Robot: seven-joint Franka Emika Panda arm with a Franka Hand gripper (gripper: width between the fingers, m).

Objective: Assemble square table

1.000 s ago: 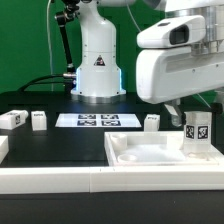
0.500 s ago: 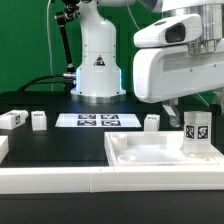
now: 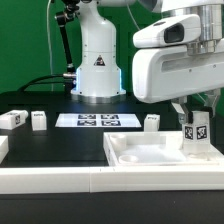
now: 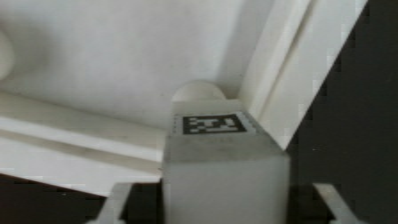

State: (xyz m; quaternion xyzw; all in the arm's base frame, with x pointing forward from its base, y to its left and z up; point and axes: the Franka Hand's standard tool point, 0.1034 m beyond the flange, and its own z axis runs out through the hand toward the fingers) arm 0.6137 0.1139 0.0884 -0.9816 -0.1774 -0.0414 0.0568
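The white square tabletop point(image 3: 150, 153) lies tray-side up at the front of the black table. My gripper point(image 3: 196, 112) is shut on a white tagged leg point(image 3: 197, 134) and holds it nearly upright, slightly tilted, over the tabletop's corner at the exterior view's right. In the wrist view the leg point(image 4: 222, 150) fills the middle between my fingers, my gripper point(image 4: 222, 208) around its upper part, its lower end pointing at the round socket in the tabletop's corner. Three more legs lie on the table: two point(image 3: 12, 119) point(image 3: 38, 119) at the exterior view's left and one point(image 3: 152, 120) behind the tabletop.
The marker board point(image 3: 97, 120) lies flat in front of the robot's white base point(image 3: 97, 70). A long white rail point(image 3: 60, 180) borders the front of the work surface. A white block point(image 3: 3, 148) sits at the left edge.
My gripper has closed on the leg and has barely moved.
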